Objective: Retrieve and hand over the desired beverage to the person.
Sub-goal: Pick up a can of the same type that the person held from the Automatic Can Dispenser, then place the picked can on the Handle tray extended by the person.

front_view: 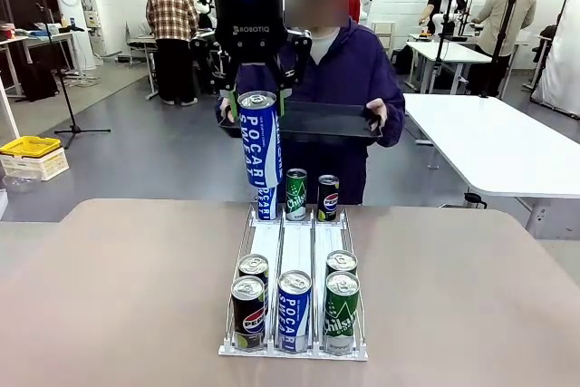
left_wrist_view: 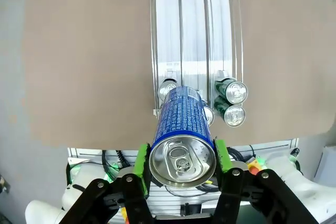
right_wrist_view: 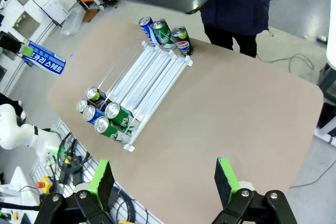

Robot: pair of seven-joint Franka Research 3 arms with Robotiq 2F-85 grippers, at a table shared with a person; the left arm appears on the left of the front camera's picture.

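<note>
My left gripper (front_view: 258, 101) is shut on a tall blue Pocari Sweat can (front_view: 260, 147) and holds it upright, high above the far end of the can rack (front_view: 296, 246). From the left wrist the can (left_wrist_view: 181, 124) sits between the green pads (left_wrist_view: 140, 160), top towards the camera. Across the table, the person (front_view: 349, 70) in a dark navy-purple jacket holds a black tray (front_view: 331, 121) level, just behind and right of the can. My right gripper (right_wrist_view: 165, 182) hangs open and empty, high over the table's near side.
The white wire rack (right_wrist_view: 152, 72) holds three cans at its far end (front_view: 296, 194) and several at its near end (front_view: 294, 308). A white table (front_view: 489, 142) stands back right. A yellow box (front_view: 30, 145) sits on the floor at left.
</note>
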